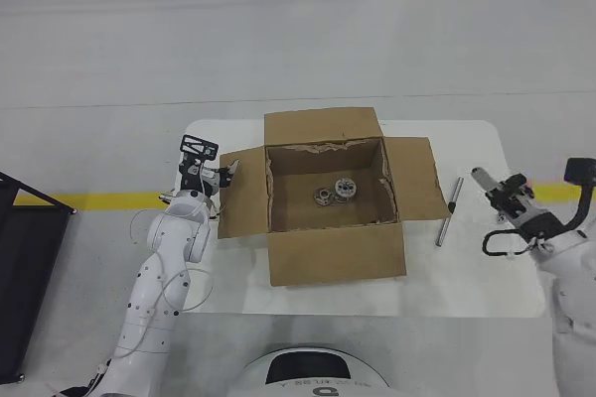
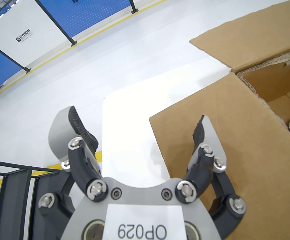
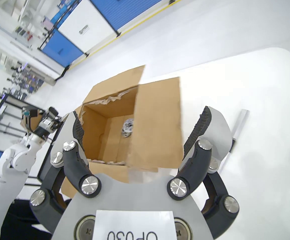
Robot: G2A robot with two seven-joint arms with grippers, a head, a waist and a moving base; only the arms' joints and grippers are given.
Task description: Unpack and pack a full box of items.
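I had the brown cardboard box (image 1: 333, 260) standing upright between my two grippers, with its four flaps folded outward and the inner rim of its far wall torn ragged. Its left flap sat just beside the left gripper (image 2: 137, 126). On the box floor lay round, flanged metal parts (image 1: 335, 191), two as far as I could make out, close together. A slim silver rod (image 1: 448, 210) lay flat on the table (image 1: 477, 288) outside the box, between its right flap and the right gripper (image 3: 142, 123).
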